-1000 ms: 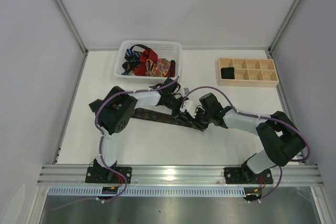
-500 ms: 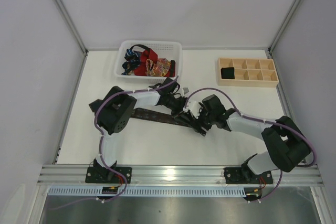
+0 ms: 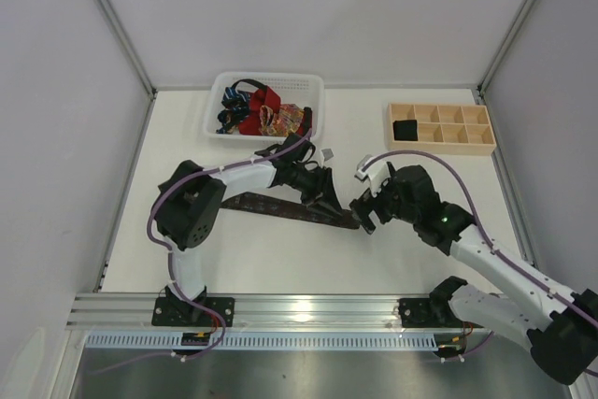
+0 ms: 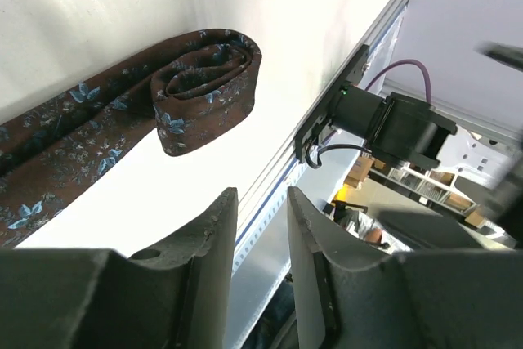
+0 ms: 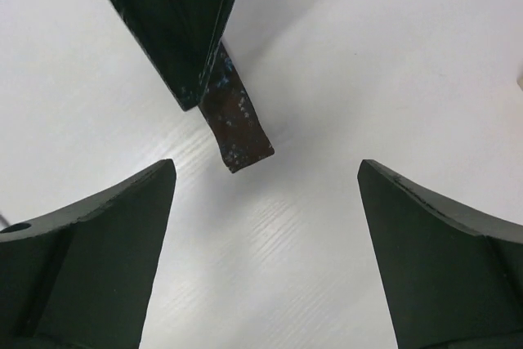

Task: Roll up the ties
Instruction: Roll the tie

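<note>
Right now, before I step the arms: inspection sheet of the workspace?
surface: white table, no damage seen.
job's things: brown tie lies flat between the arms, its rolled end toward the right arm; more ties heaped in the basket.
clutter: basket at the back; wooden tray back right, a dark item in its leftmost compartment.
grippers: left hand narrowly open, empty, over the tie; right hand wide open, empty, beside the rolled end.
cables: purple cable along each arm, none seen touching the tie.
surroundings: white walls on three sides, aluminium rail at the near edge.
</note>
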